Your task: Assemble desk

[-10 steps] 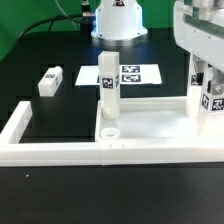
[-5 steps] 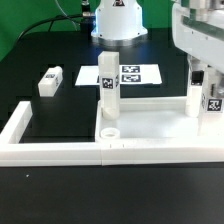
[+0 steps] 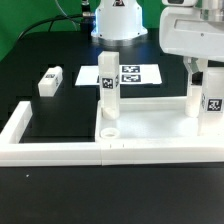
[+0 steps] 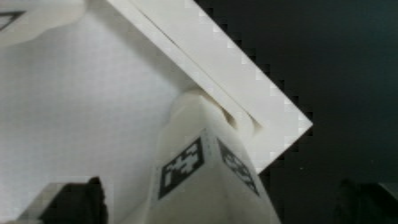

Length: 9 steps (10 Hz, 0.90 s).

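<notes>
The white desk top lies in the corner of the low border wall, rim up. One tagged white leg stands upright at its far corner on the exterior view's left. A second tagged leg stands at the corner on the exterior view's right. My gripper hangs open just above this leg. In the wrist view the leg sits between my dark fingertips, apart from both, my gripper open around it. A round socket at the near corner holds nothing. A loose leg lies on the black table.
The low white U-shaped border wall runs along the front and up the exterior view's left side. The marker board lies flat behind the desk top. The arm's white base stands at the back, with a green surface beside it.
My jaws have opened off the leg on the exterior view's right and my gripper has moved a little on the level. That leg stays standing in its corner.
</notes>
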Each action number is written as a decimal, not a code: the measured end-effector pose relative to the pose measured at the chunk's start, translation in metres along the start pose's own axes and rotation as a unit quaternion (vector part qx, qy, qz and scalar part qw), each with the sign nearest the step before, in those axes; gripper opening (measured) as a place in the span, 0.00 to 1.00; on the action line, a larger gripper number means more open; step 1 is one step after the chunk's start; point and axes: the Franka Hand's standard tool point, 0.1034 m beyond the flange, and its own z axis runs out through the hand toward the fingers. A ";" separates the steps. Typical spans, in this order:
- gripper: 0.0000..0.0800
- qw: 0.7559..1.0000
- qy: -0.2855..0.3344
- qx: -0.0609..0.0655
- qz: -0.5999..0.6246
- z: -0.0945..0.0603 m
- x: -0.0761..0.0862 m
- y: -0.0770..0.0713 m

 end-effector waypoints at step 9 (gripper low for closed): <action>0.36 0.988 0.000 0.010 -0.156 0.002 0.023 0.002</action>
